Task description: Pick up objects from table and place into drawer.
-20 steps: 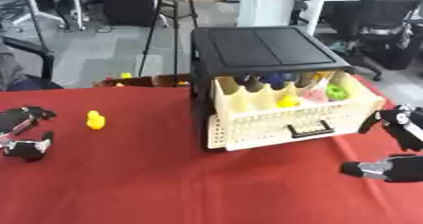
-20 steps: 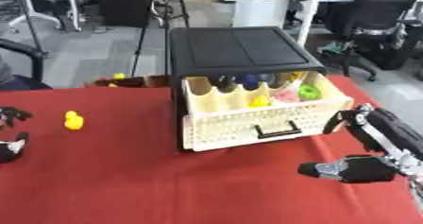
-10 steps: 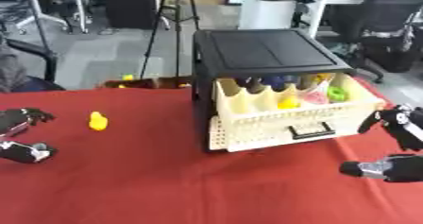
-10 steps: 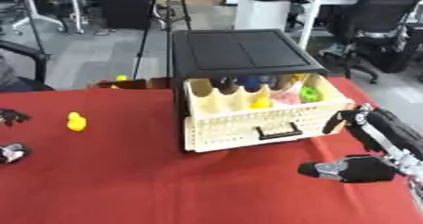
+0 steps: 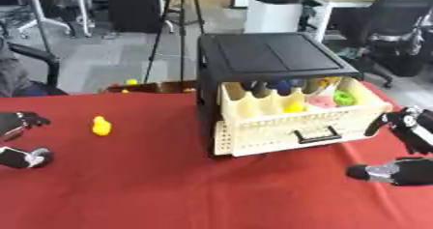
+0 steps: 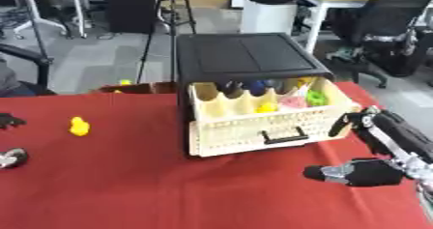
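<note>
A black cabinet (image 5: 270, 56) stands on the red table (image 5: 169, 184) with its cream drawer (image 5: 296, 121) pulled out; several colourful objects lie inside it. A small yellow duck-like object (image 5: 101, 125) sits on the cloth at the left. My left hand (image 5: 19, 138) shows at the left edge, left of the yellow object and apart from it, fingers relaxed and holding nothing. My right hand (image 6: 385, 150) hangs open to the right of the drawer front, thumb and fingers spread, not touching the drawer.
A small brown box with yellow bits (image 5: 139, 85) sits at the table's far edge, left of the cabinet. Office chairs (image 5: 397, 44), a tripod and desks stand on the floor behind.
My left hand has stayed at the left edge of the view. The right hand and the drawer have stayed put; the camera has shifted slightly.
</note>
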